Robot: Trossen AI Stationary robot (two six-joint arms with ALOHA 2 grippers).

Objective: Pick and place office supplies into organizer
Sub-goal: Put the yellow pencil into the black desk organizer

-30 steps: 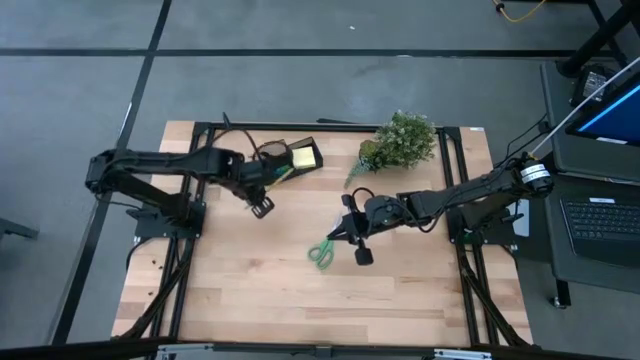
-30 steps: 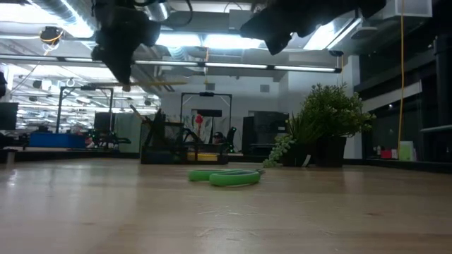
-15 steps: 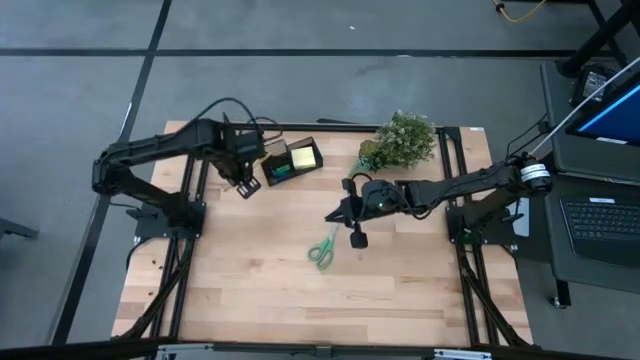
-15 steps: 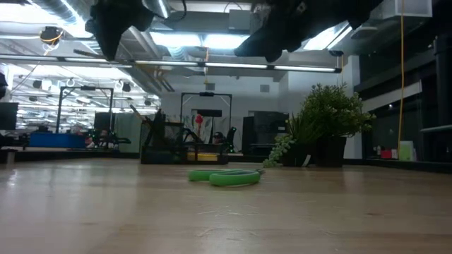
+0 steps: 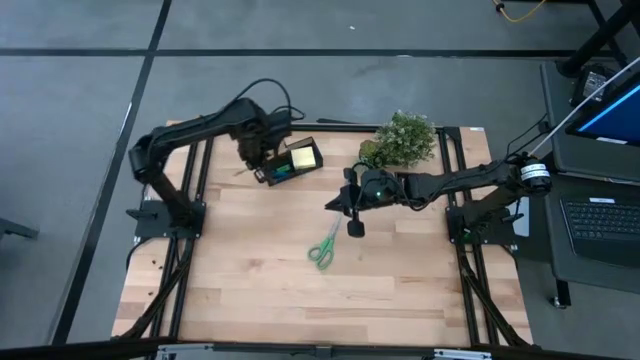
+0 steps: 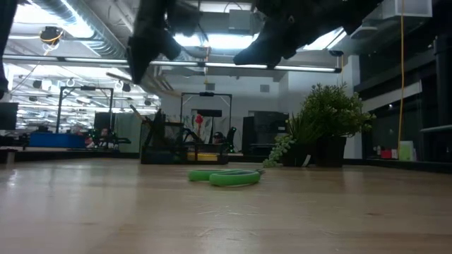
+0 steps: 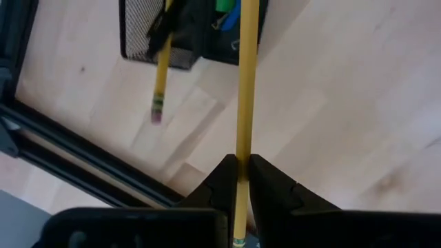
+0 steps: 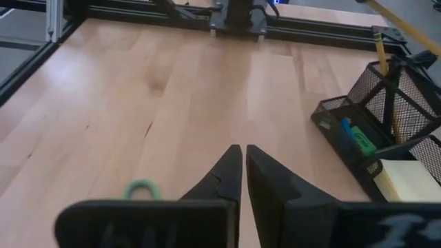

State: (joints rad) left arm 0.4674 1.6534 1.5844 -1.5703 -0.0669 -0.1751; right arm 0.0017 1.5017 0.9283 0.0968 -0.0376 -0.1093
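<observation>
My left gripper (image 5: 258,158) hangs at the black mesh organizer (image 5: 290,160), shut on a yellow pencil (image 7: 242,89) whose far end reaches over a compartment. A second pencil (image 7: 160,76) leans out of the organizer (image 7: 155,34), eraser end outward. The organizer (image 8: 386,117) also holds the yellow sticky-note pad (image 5: 305,156), a small green piece (image 8: 360,143) and a small blue piece (image 8: 344,126). The green-handled scissors (image 5: 322,248) lie flat on the wood. My right gripper (image 5: 351,215) is shut, raised above the table just beyond the scissors (image 8: 141,187). My left gripper pinches the yellow pencil between its two fingertips (image 7: 222,180), close to its eraser end (image 7: 238,238). The pencil (image 7: 241,148) runs forward along the fingers, off the table, with its far end over the organizer. I cannot tell whether that end touches the organizer.
A bushy green plant (image 5: 400,140) stands at the far edge, to the right of the organizer and close behind my right arm. Black frame rails (image 7: 83,162) run along the table's sides. Bare wood lies in the near half of the table (image 5: 300,300).
My left gripper has travelled from the table's left-middle toward the far edge and the organizer, turning as it went, and now points at the organizer. My right gripper has drifted a little toward the far edge, away from the scissors. The scissors have not moved.
</observation>
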